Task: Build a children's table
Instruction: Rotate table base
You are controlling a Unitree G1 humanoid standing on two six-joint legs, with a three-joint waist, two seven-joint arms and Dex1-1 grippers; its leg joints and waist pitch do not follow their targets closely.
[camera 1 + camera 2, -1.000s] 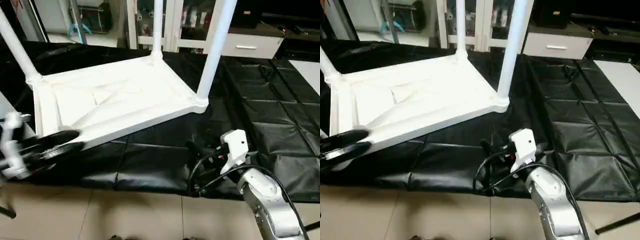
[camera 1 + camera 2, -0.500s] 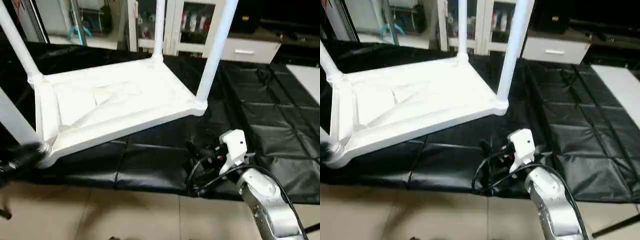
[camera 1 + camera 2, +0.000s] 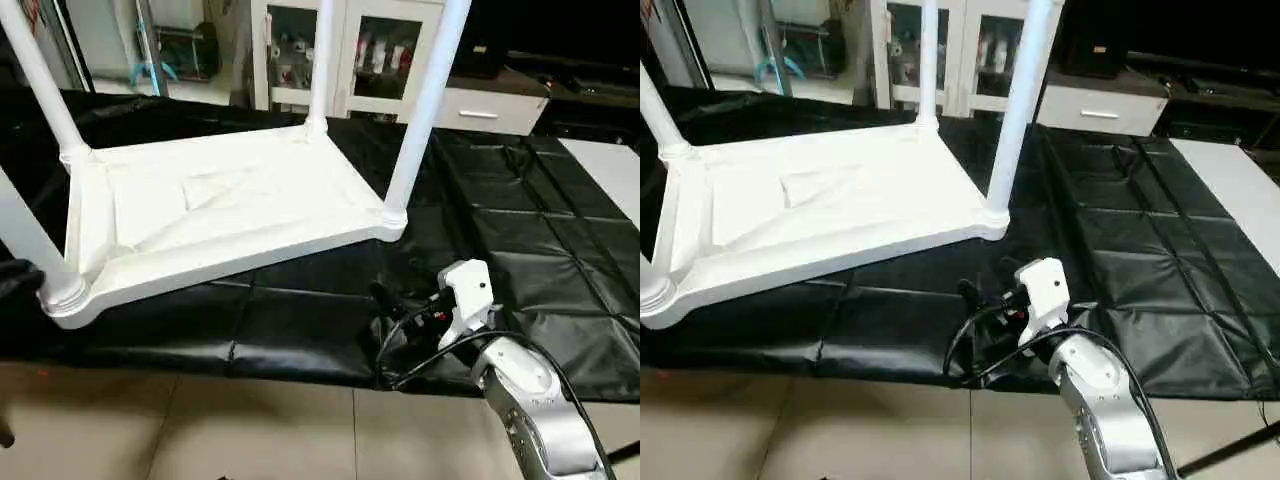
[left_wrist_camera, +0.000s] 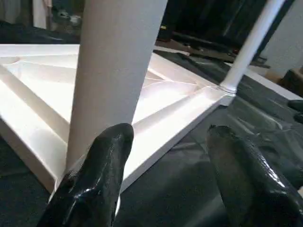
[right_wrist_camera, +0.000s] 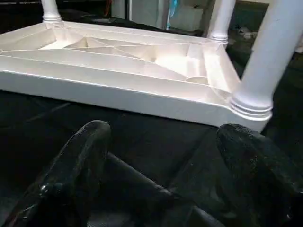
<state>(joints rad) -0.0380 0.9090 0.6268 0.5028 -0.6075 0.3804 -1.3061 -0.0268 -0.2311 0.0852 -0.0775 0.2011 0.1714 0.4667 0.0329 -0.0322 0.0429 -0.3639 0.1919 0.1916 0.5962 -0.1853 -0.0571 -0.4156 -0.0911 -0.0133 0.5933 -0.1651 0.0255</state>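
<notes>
Left claw (image 4: 165, 156) now off the near leg (image 4: 113, 71), open; right claw (image 5: 165, 156) agape; leg tops cropped.

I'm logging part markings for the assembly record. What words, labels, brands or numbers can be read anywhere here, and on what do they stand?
None can be read.
White plastic upside-down tabletop and its white tube legs: no markings visible.
Items behind the glass doors of the white cabinet: too small and blurred to read.
Red marks at the left eye view's top left corner: illegible.

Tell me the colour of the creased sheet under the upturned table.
Black: the glossy creased sheet under the white plastic table, clearest in the left eye view.
</notes>
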